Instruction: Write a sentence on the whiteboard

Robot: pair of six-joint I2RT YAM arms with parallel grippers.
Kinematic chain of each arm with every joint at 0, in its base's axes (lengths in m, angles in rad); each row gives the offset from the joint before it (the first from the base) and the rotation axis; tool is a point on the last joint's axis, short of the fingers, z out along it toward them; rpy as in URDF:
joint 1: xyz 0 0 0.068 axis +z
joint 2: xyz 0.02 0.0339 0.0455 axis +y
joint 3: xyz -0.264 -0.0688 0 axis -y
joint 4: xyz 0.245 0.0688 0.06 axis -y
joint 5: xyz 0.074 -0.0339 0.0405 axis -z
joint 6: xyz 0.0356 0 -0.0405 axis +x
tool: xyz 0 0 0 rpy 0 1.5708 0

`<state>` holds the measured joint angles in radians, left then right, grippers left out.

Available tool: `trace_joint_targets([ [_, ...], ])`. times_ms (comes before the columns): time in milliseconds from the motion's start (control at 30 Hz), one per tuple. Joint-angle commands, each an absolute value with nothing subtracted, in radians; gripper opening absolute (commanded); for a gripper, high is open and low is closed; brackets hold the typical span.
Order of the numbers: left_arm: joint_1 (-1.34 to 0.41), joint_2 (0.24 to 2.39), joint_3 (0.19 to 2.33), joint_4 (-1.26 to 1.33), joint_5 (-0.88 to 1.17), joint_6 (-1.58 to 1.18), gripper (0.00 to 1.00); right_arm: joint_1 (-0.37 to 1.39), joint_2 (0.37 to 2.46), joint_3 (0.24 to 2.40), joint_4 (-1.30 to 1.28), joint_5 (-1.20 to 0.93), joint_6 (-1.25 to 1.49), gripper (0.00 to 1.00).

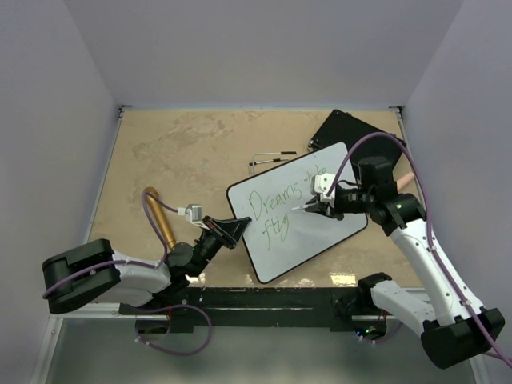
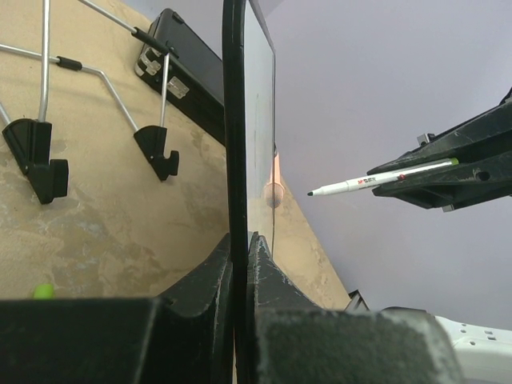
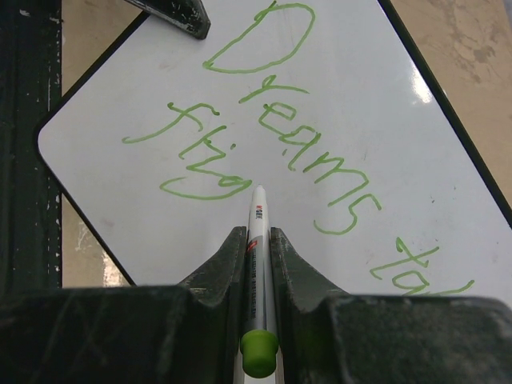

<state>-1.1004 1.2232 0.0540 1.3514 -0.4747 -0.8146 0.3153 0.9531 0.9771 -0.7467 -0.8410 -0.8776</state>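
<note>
Left gripper (image 1: 236, 228): clamped on the whiteboard (image 1: 320, 236) edge.
Right gripper (image 1: 314, 206): squeezing the marker (image 3: 258, 236), tip beside the green writing.
Behind: black board (image 1: 348, 128), wire stand (image 1: 270, 158).

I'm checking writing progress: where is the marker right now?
The marker is clamped in the right gripper, right of centre in the top view, its tip held short of the whiteboard beside the green word flig.

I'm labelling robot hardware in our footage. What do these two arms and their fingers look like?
Both arms, left arm and right arm, have white links with black joints and bases. A purple cable runs along each. The fingers are black, wedge-shaped and matte.
</note>
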Motion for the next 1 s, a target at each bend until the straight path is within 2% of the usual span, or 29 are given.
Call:
trace_joint_targets([
  [0, -1.1, 1.215, 0.032, 1.359, -0.482, -0.683, 0.0, 0.295, 0.934, 0.951, -0.687, -0.873, -0.833, 0.0],
  [967, -1.098, 1.249, 0.032, 1.377, -0.457, -0.686, 0.0, 0.281, 0.936, 0.92, -0.678, -0.896, -0.841, 0.0],
])
